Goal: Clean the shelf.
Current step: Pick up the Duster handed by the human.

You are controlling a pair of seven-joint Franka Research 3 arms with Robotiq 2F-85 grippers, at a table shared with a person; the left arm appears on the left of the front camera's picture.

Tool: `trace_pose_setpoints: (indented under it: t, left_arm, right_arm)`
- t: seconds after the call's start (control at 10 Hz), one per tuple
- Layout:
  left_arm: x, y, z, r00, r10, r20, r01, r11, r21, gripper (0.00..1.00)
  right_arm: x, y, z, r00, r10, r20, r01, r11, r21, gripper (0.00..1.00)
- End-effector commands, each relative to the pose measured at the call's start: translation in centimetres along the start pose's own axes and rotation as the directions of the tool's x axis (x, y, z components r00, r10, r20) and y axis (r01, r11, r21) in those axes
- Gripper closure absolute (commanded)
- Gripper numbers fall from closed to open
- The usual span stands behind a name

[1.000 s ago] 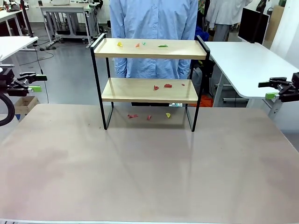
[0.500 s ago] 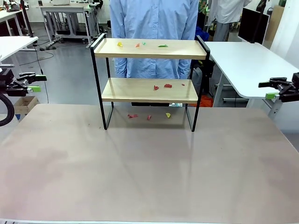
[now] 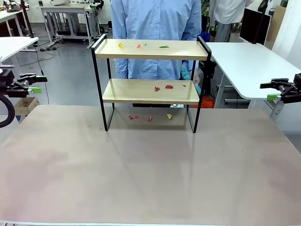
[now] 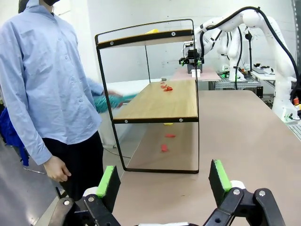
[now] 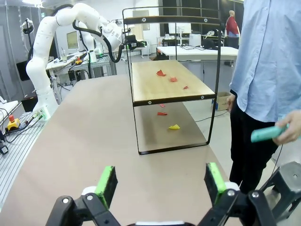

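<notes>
Light wood boards in a thin black frame make up the shelf [image 3: 150, 51]. It stands upright at the far middle of the counter [image 3: 141, 179], with its legs on the counter top. Small coloured bits [image 3: 141, 45] in yellow, red and green lie along the top board. A few red scraps [image 3: 168, 86] sit on the right half of the lower board. Loose scraps [image 3: 150, 118], red and yellow, lie on the counter under the shelf, between its legs.

A person [image 3: 155, 19] in a light blue shirt stands just behind the shelf. In the right wrist view the person's hand [image 5: 294, 126] holds a teal thing [image 5: 265, 133], perhaps a cloth or a duster, though it is too blurred to be sure.

The left hand [image 3: 37, 84] hangs beyond the counter's left edge, well apart from the shelf. Its fingers are spread and nothing is between them. The left wrist view shows its green pads [image 4: 109, 181] wide apart. The right hand [image 3: 267, 91] hangs beyond the right edge, also far from the shelf, with its fingers likewise spread and empty.
</notes>
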State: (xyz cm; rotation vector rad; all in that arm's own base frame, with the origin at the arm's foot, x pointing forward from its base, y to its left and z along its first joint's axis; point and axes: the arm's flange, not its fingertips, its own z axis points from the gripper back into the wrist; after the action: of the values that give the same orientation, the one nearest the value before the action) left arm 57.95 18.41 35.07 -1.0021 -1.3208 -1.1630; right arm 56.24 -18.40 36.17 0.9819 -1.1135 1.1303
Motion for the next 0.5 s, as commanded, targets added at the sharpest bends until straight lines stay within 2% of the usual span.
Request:
trace_pose_setpoints:
  t: [0.0, 0.4]
  left_arm:
    - [0.16, 0.06, -0.13, 1.0, -0.01, -0.003, 0.01, 1.0, 0.0, 0.0]
    - [0.16, 0.06, -0.13, 1.0, -0.01, -0.003, 0.01, 1.0, 0.0, 0.0]
  right_arm:
    - [0.09, 0.09, -0.07, 1.0, 0.001, 0.001, -0.001, 1.0, 0.0, 0.0]
    - [0.09, 0.09, -0.07, 1.0, 0.001, 0.001, -0.001, 1.0, 0.0, 0.0]
